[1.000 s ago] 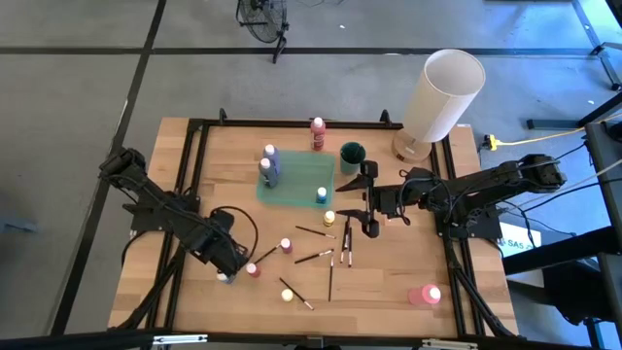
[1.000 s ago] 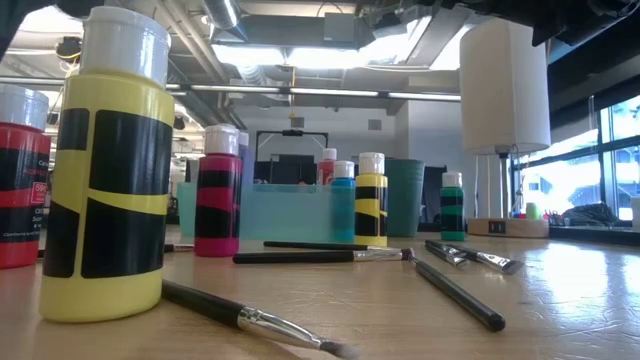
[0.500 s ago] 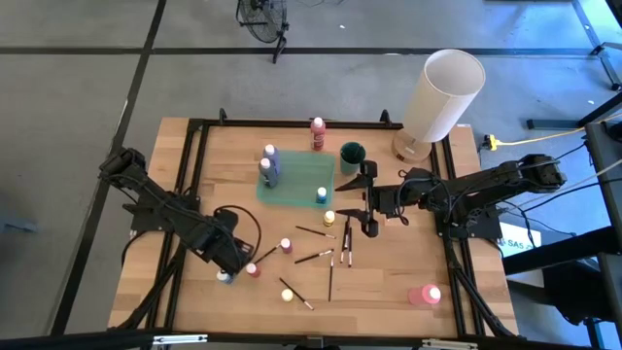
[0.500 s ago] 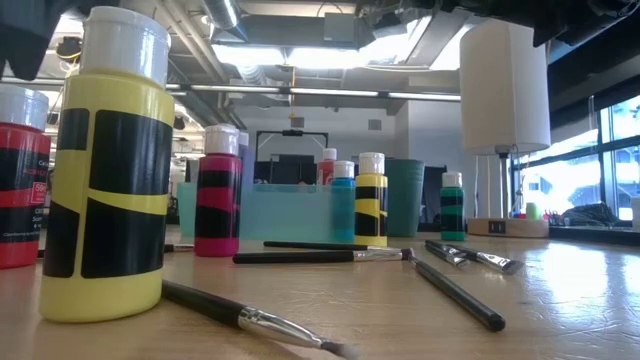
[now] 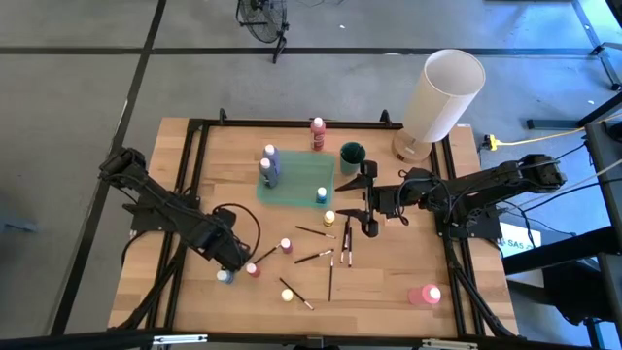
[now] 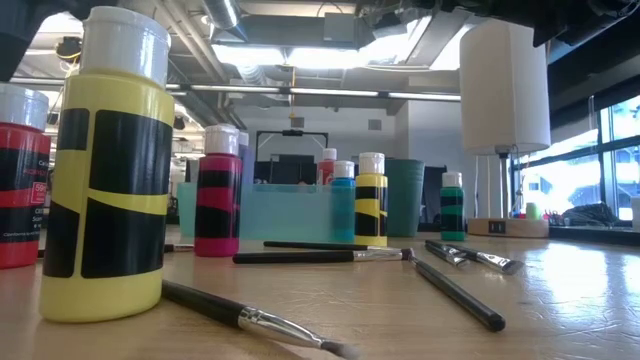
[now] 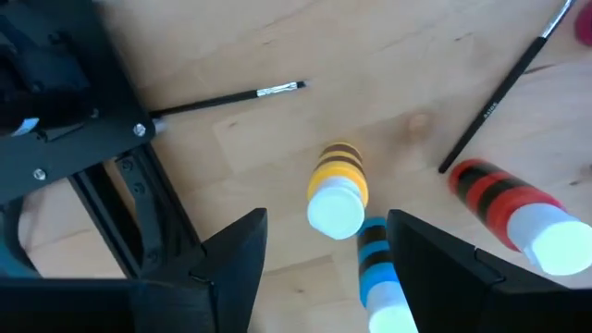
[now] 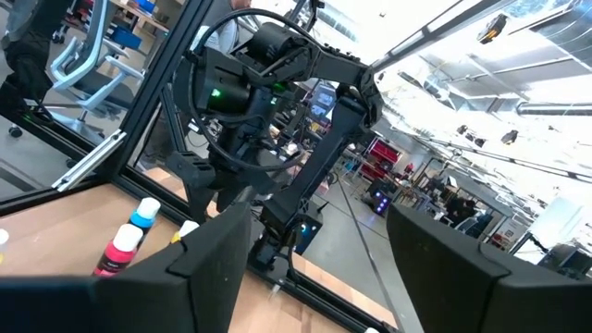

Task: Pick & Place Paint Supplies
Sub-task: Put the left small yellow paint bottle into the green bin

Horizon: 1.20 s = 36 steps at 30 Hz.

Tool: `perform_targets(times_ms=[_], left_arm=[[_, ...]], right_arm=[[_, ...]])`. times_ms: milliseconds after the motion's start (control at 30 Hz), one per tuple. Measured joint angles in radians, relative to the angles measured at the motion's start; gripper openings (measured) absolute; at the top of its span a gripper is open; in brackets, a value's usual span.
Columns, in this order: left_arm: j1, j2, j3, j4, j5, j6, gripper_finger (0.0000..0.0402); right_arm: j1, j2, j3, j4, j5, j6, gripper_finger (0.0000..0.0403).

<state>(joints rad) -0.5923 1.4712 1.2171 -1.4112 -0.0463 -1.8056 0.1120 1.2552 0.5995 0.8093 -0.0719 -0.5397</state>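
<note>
a: what is the high view showing?
b: the left gripper (image 5: 233, 261) is hanging at seven o'clock beside a blue bottle (image 5: 224, 277); the right gripper (image 5: 367, 200) is waiting at center, spread.
a: and the left wrist view?
b: its fingers (image 7: 231, 254) are standing apart, holding nothing, with the blue bottle (image 7: 377, 268) between them and a yellow bottle (image 7: 337, 190) beyond.

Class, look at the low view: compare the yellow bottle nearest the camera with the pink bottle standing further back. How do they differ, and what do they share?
Colour: the yellow bottle has a yellow body; the pink bottle is magenta. Position: the yellow bottle stands closest to the camera beside a brush, while the pink bottle stands further back, in front of the teal tray. Shared: both stand upright on the table, with white caps and black bands.
</note>
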Motion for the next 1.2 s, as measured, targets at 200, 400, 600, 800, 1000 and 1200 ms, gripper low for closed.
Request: perform_targets(times_ms=[200, 400, 600, 800, 1000, 1200], left_arm=[[-0.029, 0.0, -0.019, 0.036, 0.012, -0.015, 0.022], [-0.047, 0.0, -0.11, 0.129, 0.014, -0.014, 0.0219], [-0.047, -0.003, -0.134, 0.141, 0.02, -0.013, 0.0219], [-0.039, -0.003, -0.134, 0.164, -0.023, 0.02, 0.0219], [-0.034, -0.003, -0.134, 0.185, -0.029, 0.021, 0.0219], [-0.034, 0.002, -0.134, 0.187, -0.021, 0.014, 0.0219]], right_arm=[[0.0, 0.0, 0.0, 0.0, 0.0, 0.0, 0.0257], [0.0, 0.0, 0.0, 0.001, 0.0, 0.0, 0.0257], [0.0, 0.0, 0.0, 0.013, -0.001, 0.0, 0.0257], [0.0, 0.0, 0.0, 0.012, -0.003, -0.019, 0.0257], [0.0, 0.0, 0.0, 0.003, -0.002, -0.019, 0.0257], [0.0, 0.0, 0.0, 0.001, -0.002, -0.019, 0.0257]])
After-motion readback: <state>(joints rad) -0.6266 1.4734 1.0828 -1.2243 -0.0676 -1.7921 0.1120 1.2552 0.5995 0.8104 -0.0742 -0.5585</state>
